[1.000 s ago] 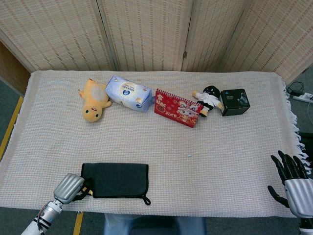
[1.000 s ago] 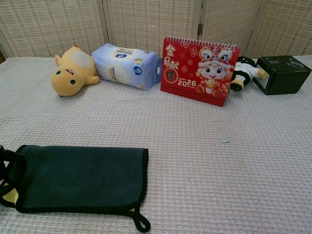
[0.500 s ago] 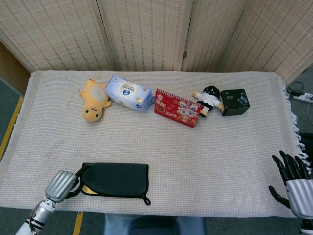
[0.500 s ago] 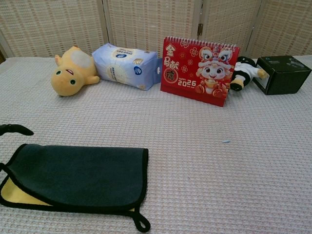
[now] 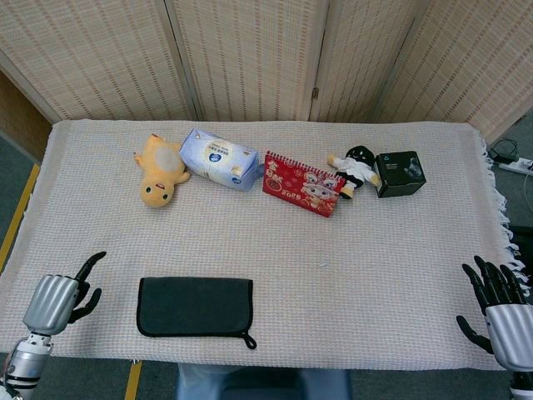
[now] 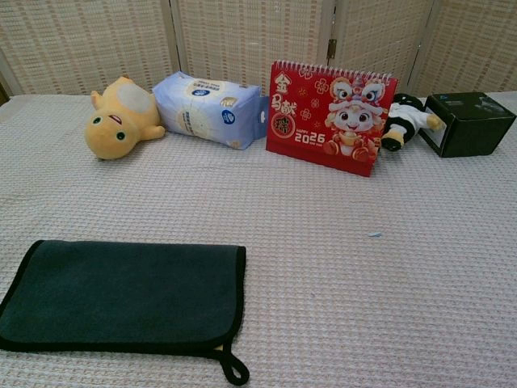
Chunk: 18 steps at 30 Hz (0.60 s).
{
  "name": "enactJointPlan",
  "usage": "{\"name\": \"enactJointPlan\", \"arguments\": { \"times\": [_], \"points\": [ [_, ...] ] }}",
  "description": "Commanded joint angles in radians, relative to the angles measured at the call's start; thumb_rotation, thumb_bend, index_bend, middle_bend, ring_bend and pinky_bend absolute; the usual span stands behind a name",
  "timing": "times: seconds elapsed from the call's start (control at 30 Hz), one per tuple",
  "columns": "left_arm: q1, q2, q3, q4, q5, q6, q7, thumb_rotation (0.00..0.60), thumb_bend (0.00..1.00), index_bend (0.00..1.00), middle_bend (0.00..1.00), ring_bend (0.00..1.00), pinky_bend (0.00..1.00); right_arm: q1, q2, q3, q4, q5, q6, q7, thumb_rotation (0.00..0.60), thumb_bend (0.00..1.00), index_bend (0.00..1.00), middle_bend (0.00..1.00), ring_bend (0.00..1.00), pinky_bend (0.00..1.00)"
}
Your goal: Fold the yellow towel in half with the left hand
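left hand (image 5: 58, 297) fingers spread, holding nothing, beside folded towel (image 5: 196, 306); right hand (image 5: 502, 312) likewise spread.

The room is evenly and softly lit from overhead, bright without harshness. Shadows are faint: only a thin dark edge hugs the folded towel (image 5: 195, 306) just to the right of the left robot hand (image 5: 57, 298), and small soft shadows sit under the things far across the worktop (image 5: 275, 242) from both hands. A mild sheen shows on the ribbed metal back of the right robot hand (image 5: 497, 317). Both views are sharp, the cloth weave crisp throughout. The chest view stretches the near cloth wide at its lower edge. No motion blur appears anywhere.
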Motion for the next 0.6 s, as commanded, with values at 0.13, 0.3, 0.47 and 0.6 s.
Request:
{"name": "enactJointPlan", "arguments": {
  "times": [0.13,0.3,0.47,0.6],
  "points": [
    [0.050,-0.023,-0.034,-0.029,-0.076,0.016,0.043,0.600,0.43,0.14,0.13,0.12,0.10,0.007,-0.014,0.005,0.007,-0.002,-0.005,-0.015,0.600,0.33,0.00,0.00,0.00,0.00],
    [0.077,-0.029,-0.002,-0.023,-0.023,0.041,0.040,0.600,0.34,0.07,0.03,0.00,0.00,0.012,-0.017,0.005,0.013,-0.008,-0.008,-0.025,0.600,0.33,0.00,0.00,0.00,0.00],
    [0.086,0.009,0.027,-0.081,-0.009,0.009,0.046,0.600,0.33,0.06,0.01,0.00,0.00,0.016,-0.021,-0.001,0.009,-0.028,-0.006,-0.045,0.600,0.33,0.00,0.00,0.00,0.00],
    [0.092,0.042,0.032,-0.136,-0.053,-0.036,0.082,0.600,0.32,0.06,0.01,0.00,0.00,0.020,-0.024,-0.003,0.007,-0.033,-0.012,-0.051,0.600,0.33,0.00,0.00,0.00,0.00]
  ]
}}
